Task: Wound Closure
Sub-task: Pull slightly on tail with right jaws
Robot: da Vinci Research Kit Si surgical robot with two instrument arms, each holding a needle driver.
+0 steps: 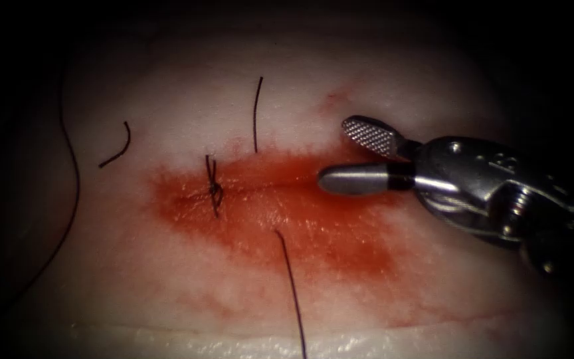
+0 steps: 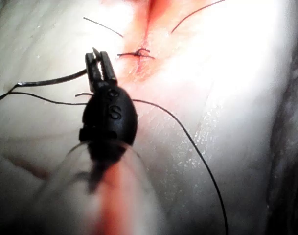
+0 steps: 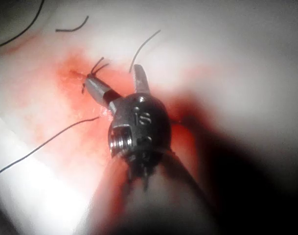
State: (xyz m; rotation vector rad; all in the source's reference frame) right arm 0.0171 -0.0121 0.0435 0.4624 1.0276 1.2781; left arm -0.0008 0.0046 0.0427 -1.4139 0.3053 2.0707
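How the left tool (image 2: 102, 62) grips is hard to make out. In its wrist view the two slim dark jaws stand together just short of the knot (image 1: 214, 191). The curved needle (image 2: 51, 81) runs out from behind them, apparently clamped near one end, though the contact point is hidden by the jaws. The needle is clear of the tissue (image 1: 167, 279) and arcs away from the knot over pale, glistening surface. Its far end meets the thread (image 2: 188, 137), which doubles back behind the tool's dark rounded wrist and curves on until the picture's edge cuts it off. In the endoscope view the right tool (image 1: 335, 153) lies right of the knot over the cut (image 1: 267, 189). Its steel jaws are spread wide and hold nothing; one shows a cross-hatched gripping face, the other a smooth rounded back. The knot is a small dark tangle on the cut near its left end, with short tails standing up. Red fluid (image 1: 327, 233) stains the tissue around the knot and spreads right and below it. A short curved cut end (image 1: 117, 151) lies left of the knot on pale tissue. One straight strand (image 1: 256, 113) lies above and right of the knot. Another strand (image 1: 292, 292) runs down from below-right of it to the frame's edge.
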